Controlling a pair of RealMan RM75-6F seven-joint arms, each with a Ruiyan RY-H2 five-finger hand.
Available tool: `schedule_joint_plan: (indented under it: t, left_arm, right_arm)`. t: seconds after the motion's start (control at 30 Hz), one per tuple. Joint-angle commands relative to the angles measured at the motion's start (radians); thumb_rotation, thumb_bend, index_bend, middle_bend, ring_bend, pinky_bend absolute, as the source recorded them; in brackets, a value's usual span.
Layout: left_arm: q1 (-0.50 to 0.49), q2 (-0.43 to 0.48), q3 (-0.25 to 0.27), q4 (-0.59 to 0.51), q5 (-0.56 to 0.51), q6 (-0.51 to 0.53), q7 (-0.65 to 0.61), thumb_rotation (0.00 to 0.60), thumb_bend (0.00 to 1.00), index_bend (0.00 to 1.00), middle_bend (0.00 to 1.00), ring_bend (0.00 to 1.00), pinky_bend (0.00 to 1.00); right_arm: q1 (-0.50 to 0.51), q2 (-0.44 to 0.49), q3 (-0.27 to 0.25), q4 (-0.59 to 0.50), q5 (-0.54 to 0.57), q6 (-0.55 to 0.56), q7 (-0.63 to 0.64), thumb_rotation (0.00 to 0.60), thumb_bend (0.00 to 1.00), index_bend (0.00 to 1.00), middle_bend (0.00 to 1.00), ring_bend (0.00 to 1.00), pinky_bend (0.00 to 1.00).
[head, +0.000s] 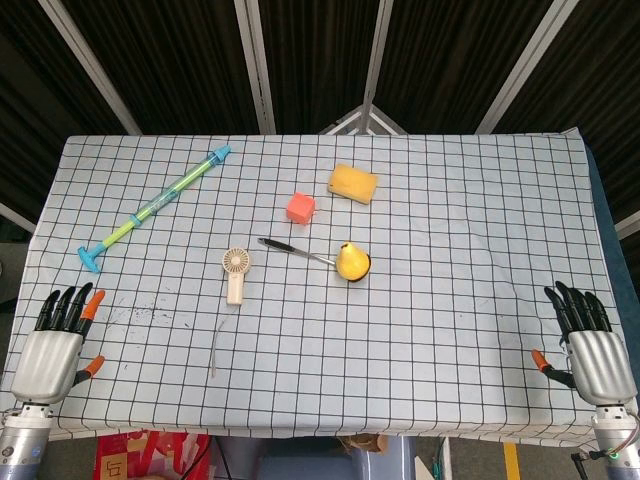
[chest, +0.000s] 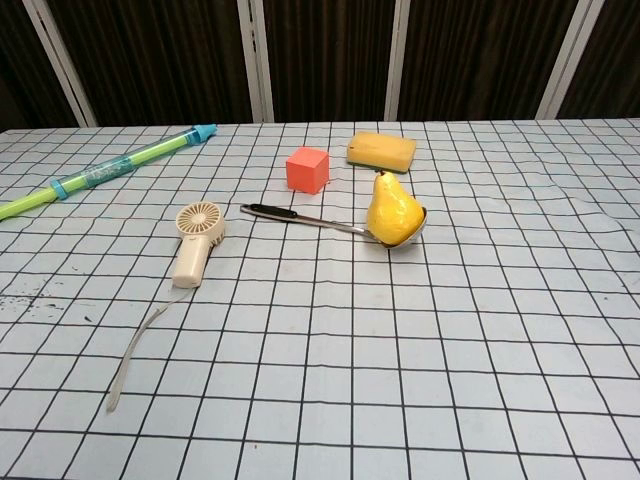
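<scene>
The left robot hand (head: 52, 345) rests at the near left edge of the bench (head: 480, 220), fingers apart and holding nothing, with bare checked cloth ahead of it. Just beyond it a green-and-blue water squirter (head: 155, 206) lies slanted toward the far left; the chest view cuts off its near end. Nearer the middle lies a cream handheld fan (head: 236, 273), its strap trailing toward the front edge. A red cube (head: 301, 208) and a yellow sponge (head: 354, 183) sit farther back. A yellow pear (head: 351, 261) rests in the bowl of a ladle (head: 297, 250), hiding most of it. Open cloth stretches rightward to the right robot hand (head: 588, 345), also spread and holding nothing, at the near right edge.
</scene>
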Motion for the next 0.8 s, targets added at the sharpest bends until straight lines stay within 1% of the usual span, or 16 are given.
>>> schedule_joint_plan:
  t: [0.03,0.37,0.4,0.47,0.5,0.53,0.57,0.6,0.67,0.7,0.73,0.8]
  left_arm:
    - [0.0,0.0,0.0,0.0,0.0,0.0,0.001,0.6,0.16,0.0,0.0,0.0,0.0]
    - [-0.002,-0.001,-0.001,-0.003,0.001,-0.001,0.005,0.6,0.16,0.0,0.0,0.0,0.0]
    - [-0.004,-0.002,-0.004,-0.004,-0.001,-0.003,0.007,0.6,0.16,0.0,0.01,0.0,0.0]
    - [-0.011,-0.004,-0.011,-0.006,-0.004,-0.01,0.015,0.6,0.16,0.0,0.07,0.0,0.02]
    - [-0.016,-0.006,-0.015,-0.007,-0.007,-0.015,0.021,0.6,0.17,0.0,0.14,0.01,0.06]
    - [-0.022,-0.009,-0.021,-0.01,-0.011,-0.022,0.03,0.6,0.17,0.0,0.23,0.04,0.12]
    - [-0.034,-0.015,-0.031,-0.013,-0.018,-0.034,0.05,0.6,0.18,0.0,0.3,0.08,0.17]
    - [-0.041,-0.02,-0.039,-0.013,-0.024,-0.041,0.066,0.6,0.2,0.0,0.41,0.16,0.26]
    - [-0.06,-0.037,-0.059,-0.013,-0.039,-0.059,0.1,0.6,0.29,0.0,0.6,0.36,0.43]
    - [-0.072,-0.048,-0.069,-0.014,-0.051,-0.073,0.118,0.6,0.33,0.0,0.65,0.41,0.47]
    - [-0.084,-0.058,-0.079,-0.017,-0.066,-0.09,0.132,0.6,0.4,0.0,0.72,0.48,0.53]
    - [-0.116,-0.086,-0.104,-0.034,-0.115,-0.141,0.166,0.6,0.51,0.0,0.78,0.55,0.58]
  right_arm:
    - [0.0,0.0,0.0,0.0,0.0,0.0,0.0,0.6,0.28,0.06,0.0,0.0,0.0]
    - [-0.002,-0.001,-0.001,0.002,-0.003,0.004,0.001,0.6,0.28,0.06,0.0,0.0,0.0]
    - [-0.002,-0.001,-0.001,0.002,-0.003,0.004,-0.001,0.6,0.28,0.06,0.0,0.0,0.0]
    - [-0.002,-0.002,-0.001,0.002,-0.002,0.004,-0.004,0.6,0.28,0.06,0.0,0.0,0.0]
    - [-0.002,-0.002,-0.001,0.002,-0.001,0.004,-0.004,0.6,0.28,0.06,0.0,0.0,0.0]
    - [-0.002,-0.002,0.0,0.001,-0.001,0.003,-0.003,0.6,0.28,0.06,0.0,0.0,0.0]
    - [-0.001,-0.001,0.0,0.001,-0.001,0.002,-0.002,0.6,0.28,0.06,0.0,0.0,0.0]
    - [-0.001,-0.001,0.0,0.001,-0.001,0.002,-0.002,0.6,0.28,0.06,0.0,0.0,0.0]
    - [0.0,0.0,-0.001,0.001,-0.002,0.0,0.001,0.6,0.28,0.06,0.0,0.0,0.0]
    - [0.0,0.001,-0.001,0.002,-0.002,-0.001,0.003,0.6,0.28,0.06,0.0,0.0,0.0]
    - [0.001,0.001,-0.001,0.002,-0.002,-0.002,0.005,0.6,0.28,0.06,0.0,0.0,0.0]
    - [0.001,0.002,-0.001,0.003,-0.002,-0.003,0.009,0.6,0.28,0.06,0.0,0.0,0.0]
